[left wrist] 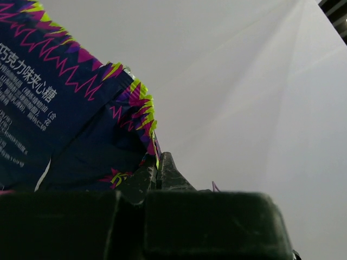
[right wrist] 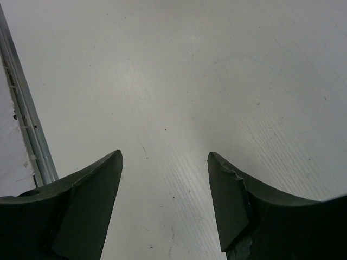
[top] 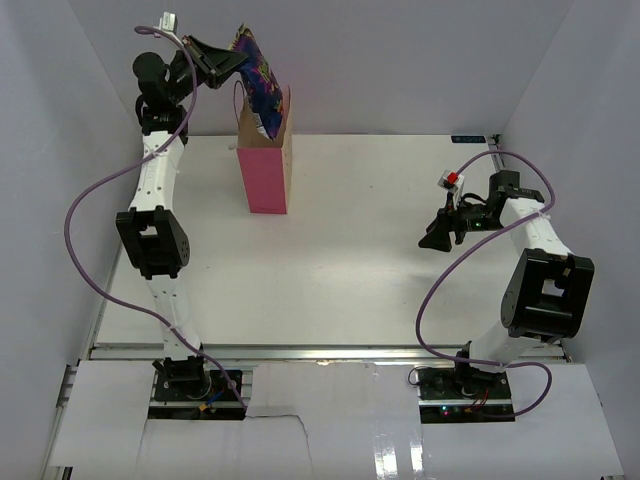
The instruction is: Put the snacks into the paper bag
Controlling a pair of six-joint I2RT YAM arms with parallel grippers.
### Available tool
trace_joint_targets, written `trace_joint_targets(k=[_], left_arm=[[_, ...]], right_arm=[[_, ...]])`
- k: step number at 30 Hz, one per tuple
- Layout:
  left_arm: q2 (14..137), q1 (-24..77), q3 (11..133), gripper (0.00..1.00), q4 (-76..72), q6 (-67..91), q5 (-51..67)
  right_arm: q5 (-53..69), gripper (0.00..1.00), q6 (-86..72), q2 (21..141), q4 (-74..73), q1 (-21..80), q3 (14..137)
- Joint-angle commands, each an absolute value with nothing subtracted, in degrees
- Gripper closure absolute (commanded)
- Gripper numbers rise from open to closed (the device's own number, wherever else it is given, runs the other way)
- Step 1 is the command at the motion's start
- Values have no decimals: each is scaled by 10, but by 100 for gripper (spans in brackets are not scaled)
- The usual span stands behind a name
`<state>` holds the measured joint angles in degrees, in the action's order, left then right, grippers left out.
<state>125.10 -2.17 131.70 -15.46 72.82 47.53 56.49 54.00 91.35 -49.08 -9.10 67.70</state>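
Note:
My left gripper (top: pixel 232 62) is shut on the top edge of the large dark blue-purple snack bag (top: pixel 259 88), holding it high above the table. The snack bag hangs down with its lower end inside the open top of the upright pink paper bag (top: pixel 266 172). In the left wrist view the snack bag (left wrist: pixel 65 119) fills the left side, its crimped edge pinched at my gripper (left wrist: pixel 157 162). My right gripper (top: pixel 436 240) is open and empty over bare table at the right; it also shows in the right wrist view (right wrist: pixel 165 157). No small yellow or brown packets are in view.
The white table (top: pixel 350 260) is boxed in by white walls at the back and sides. A metal rail (right wrist: pixel 24 135) runs along the table edge by my right gripper. The paper bag stands at the back left.

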Motion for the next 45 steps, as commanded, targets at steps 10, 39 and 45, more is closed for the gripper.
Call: trace_joint_targets(k=[10,39,45], left_arm=[[1204,-17,1259,60,-192,686,476],[433,-13,479,2,193,182,138],[314,-13,372,2,191,231,128]], right_arm=[[567,30,538,913,-484,-91,679],[131,10,178,799,-239,-91,732],[132,10,156,766,-217,-94,707]])
